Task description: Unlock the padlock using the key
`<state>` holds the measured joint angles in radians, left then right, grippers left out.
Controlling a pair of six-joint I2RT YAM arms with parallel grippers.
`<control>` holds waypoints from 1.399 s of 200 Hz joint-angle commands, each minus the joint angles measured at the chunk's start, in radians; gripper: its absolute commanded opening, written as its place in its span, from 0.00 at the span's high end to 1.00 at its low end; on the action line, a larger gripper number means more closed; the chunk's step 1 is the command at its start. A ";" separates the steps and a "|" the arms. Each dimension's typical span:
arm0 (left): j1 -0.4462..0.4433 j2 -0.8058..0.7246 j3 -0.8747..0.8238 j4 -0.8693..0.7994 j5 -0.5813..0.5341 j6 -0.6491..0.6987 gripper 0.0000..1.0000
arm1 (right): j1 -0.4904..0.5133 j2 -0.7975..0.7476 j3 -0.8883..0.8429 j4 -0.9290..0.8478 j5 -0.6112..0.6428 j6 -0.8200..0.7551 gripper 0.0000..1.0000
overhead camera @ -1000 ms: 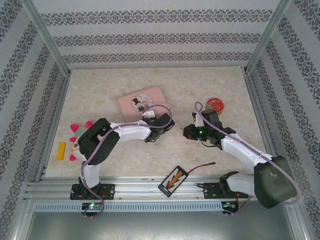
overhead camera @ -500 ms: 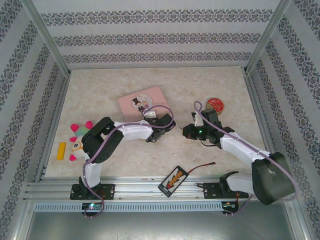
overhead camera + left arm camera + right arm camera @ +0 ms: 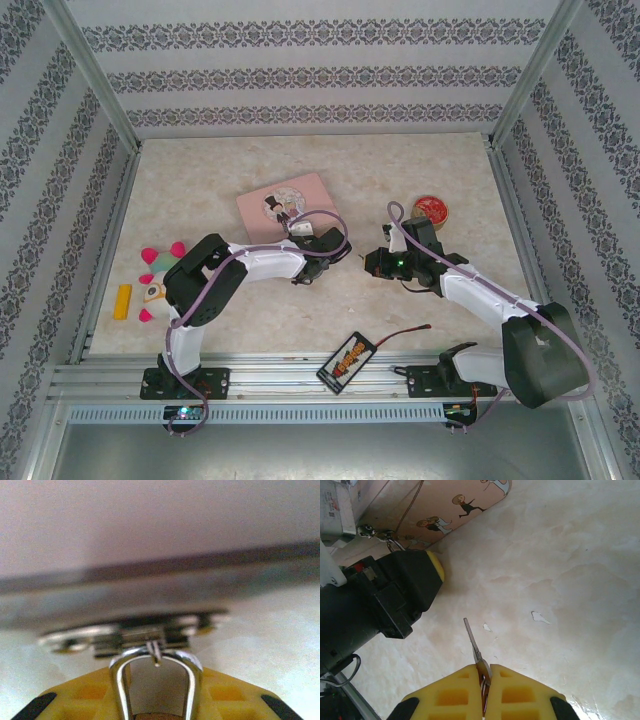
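Your left claw (image 3: 156,692) is closed on the padlock (image 3: 191,661), its shackle showing between the yellow fingers, mid-worktop just beside the pink tin (image 3: 285,203). Your right claw (image 3: 485,675) pinches the key (image 3: 471,637) over the beige marbled worktop (image 3: 420,160). Striped, patterned walls (image 3: 300,80) enclose three sides

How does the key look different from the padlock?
The key is a thin, straight grey stick. The padlock shows a shiny, rounded U-shaped loop. The key pokes out from the right gripper's shut fingers. The padlock sits between the left gripper's fingers, and I cannot tell if they squeeze it yet. Both look like metal, and each sits between yellow fingers.
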<state>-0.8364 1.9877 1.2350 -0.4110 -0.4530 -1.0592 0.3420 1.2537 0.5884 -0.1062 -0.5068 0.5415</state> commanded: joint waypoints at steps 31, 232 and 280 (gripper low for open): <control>-0.002 -0.044 -0.012 0.054 0.106 -0.012 0.84 | -0.009 0.007 -0.103 0.203 -0.051 -0.001 1.00; 0.030 -0.066 -0.080 0.358 0.321 -0.192 0.85 | 0.218 0.196 -0.216 0.595 0.220 0.167 1.00; 0.031 -0.062 -0.088 0.374 0.332 -0.204 0.85 | 0.255 0.276 -0.192 0.668 0.228 0.195 1.00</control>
<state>-0.8162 1.9415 1.1667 -0.1200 -0.1715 -1.2274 0.5732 1.4948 0.3771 0.4904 -0.3050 0.7124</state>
